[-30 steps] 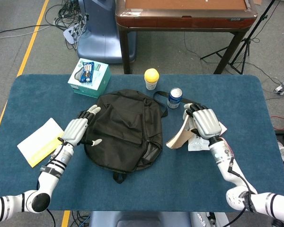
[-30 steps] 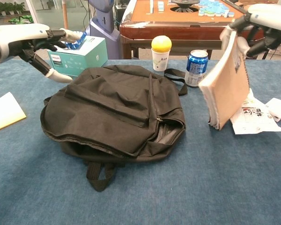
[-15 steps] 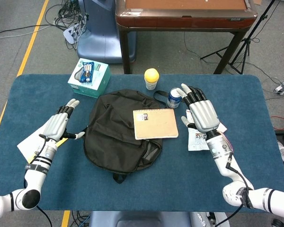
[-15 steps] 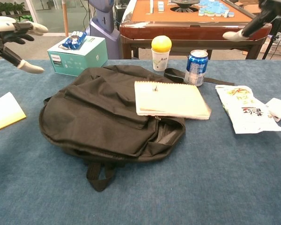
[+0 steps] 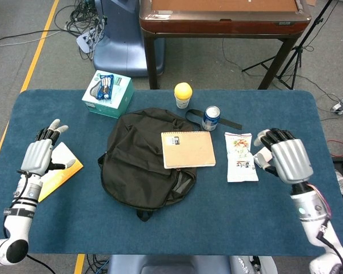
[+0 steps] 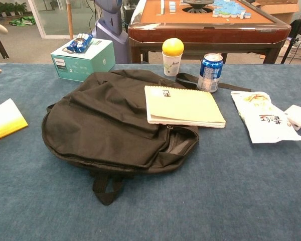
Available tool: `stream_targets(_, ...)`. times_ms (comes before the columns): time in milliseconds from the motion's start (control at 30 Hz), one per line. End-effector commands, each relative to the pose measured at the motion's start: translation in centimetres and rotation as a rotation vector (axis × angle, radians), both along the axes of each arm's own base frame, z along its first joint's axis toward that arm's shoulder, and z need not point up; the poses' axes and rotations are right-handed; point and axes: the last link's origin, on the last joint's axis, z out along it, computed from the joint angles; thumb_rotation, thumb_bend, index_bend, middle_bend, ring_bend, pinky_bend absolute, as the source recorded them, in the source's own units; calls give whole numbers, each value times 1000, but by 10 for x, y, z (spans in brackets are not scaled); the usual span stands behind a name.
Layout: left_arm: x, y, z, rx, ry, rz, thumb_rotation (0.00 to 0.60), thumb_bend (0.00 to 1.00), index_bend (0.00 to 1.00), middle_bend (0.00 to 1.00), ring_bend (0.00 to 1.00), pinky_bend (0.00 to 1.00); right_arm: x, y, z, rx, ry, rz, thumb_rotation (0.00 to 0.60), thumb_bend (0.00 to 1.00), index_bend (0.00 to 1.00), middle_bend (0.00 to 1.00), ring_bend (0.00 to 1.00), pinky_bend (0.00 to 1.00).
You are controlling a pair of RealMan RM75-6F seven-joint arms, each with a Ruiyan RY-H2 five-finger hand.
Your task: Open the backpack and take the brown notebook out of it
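Looks basically done: brown notebook (image 5: 188, 149) lies flat on the unzipped backpack (image 5: 140, 160), probably just dropped there. Left hand (image 5: 39, 156) and right hand (image 5: 287, 160) hang either side of the backpack, fingers spread, empty.

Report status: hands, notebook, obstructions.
Left hand and right hand open, holding nothing. Notebook out, lying flat on the backpack. Nothing on top of it.
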Motion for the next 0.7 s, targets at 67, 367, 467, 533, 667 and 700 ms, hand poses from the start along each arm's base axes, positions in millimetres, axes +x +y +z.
stream_targets(67,-22,-28,10,35,53,1,600,138,203,0,0,0,-25,35,12,9,28,-50,600,382,482,381,297,371)
stream_targets(367,-47,-81,17,100,114,11,600,139,202,0,0,0,-64,78,14,75,56,-143,600,387,466,342,292,371)
stream_targets(467,-53,-97,20,123,121,28,600,138,202,0,0,0,-73,87,10,80,44,-163,600,388,433,333,281,371)
stream_targets(533,-56,-106,20,130,127,36,600,138,202,0,0,0,-77,91,9,76,29,-168,600,387,426,331,278,371)
stream_targets(667,-60,-122,19,136,131,50,600,138,202,0,0,0,-80,95,6,63,12,-166,600,387,425,331,277,371)
stream_targets(700,-60,-124,19,136,130,50,600,138,202,0,0,0,-80,95,6,61,13,-165,600,387,425,331,277,371)
